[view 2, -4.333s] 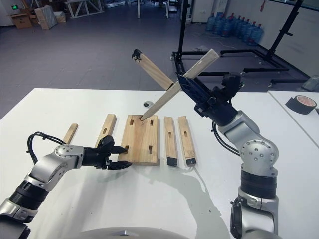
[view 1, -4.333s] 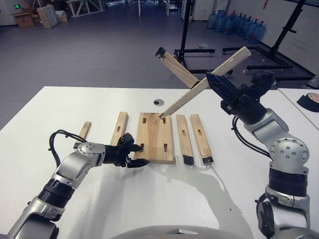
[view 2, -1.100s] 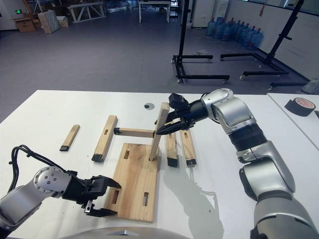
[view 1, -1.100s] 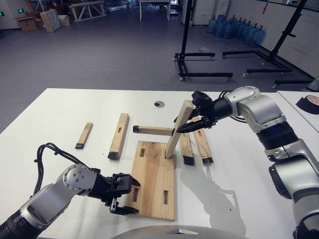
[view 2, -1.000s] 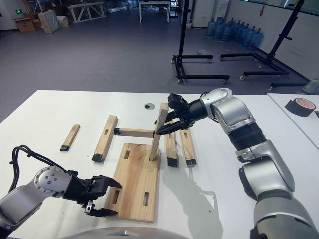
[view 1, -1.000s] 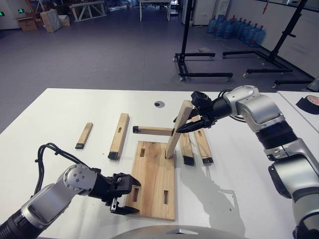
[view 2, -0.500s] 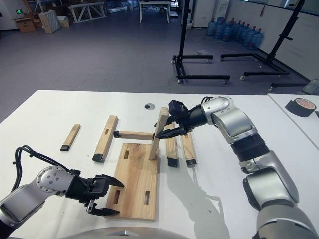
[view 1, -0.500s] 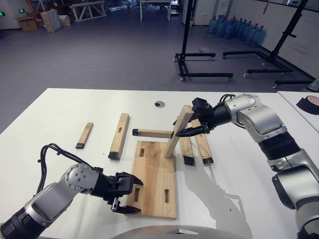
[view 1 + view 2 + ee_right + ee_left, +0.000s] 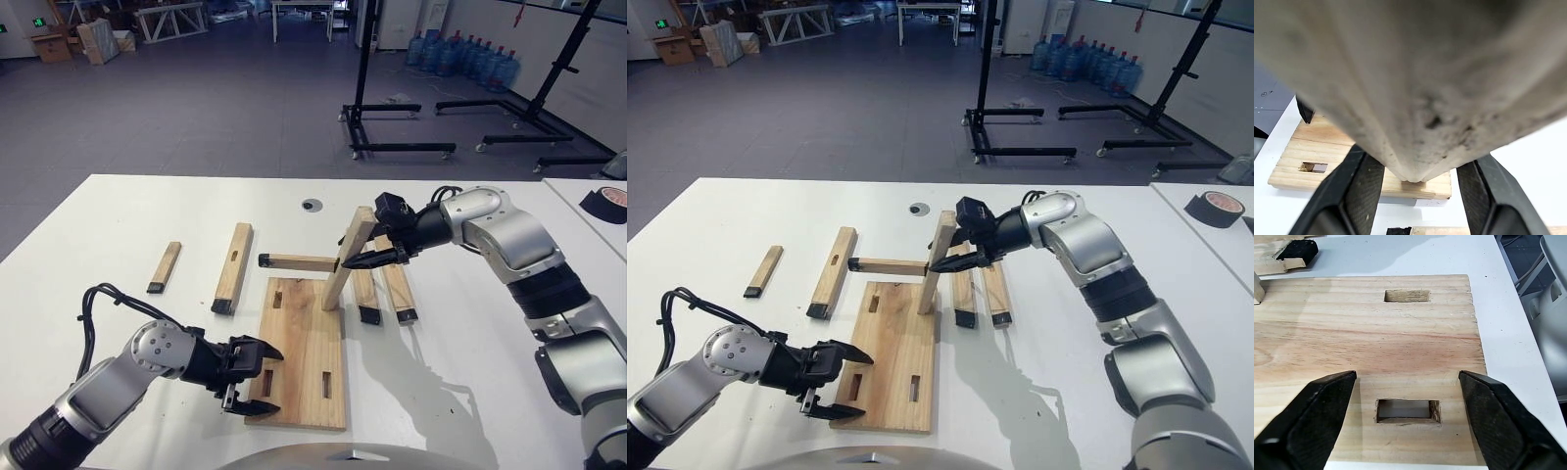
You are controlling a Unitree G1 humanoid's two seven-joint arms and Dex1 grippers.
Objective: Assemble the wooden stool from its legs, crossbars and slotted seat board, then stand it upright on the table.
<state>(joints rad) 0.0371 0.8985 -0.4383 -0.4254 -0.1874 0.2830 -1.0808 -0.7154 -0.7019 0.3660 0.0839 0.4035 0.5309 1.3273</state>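
Seat board (image 9: 312,345) flat on table (image 9: 470,377); tilted leg (image 9: 346,260) stands in far slot, crossbar (image 9: 299,261) jutting sideways. Right gripper (image 9: 370,258) clamps leg's upper half — left gripper (image 9: 255,378) spread wide over board's near edge. Wood stiff, light, joint probably loose — grip leg high, pin board edge.

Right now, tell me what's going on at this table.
The robot is part-way through building a wooden stool. Its right tool grips a leg that stands tilted in a far slot of the slotted seat board, with a crossbar jutting sideways from it. The left tool is open at the board's near edge, its fingers on either side of a slot. Two loose legs lie right of the board. Another leg and a short crossbar lie to its left.
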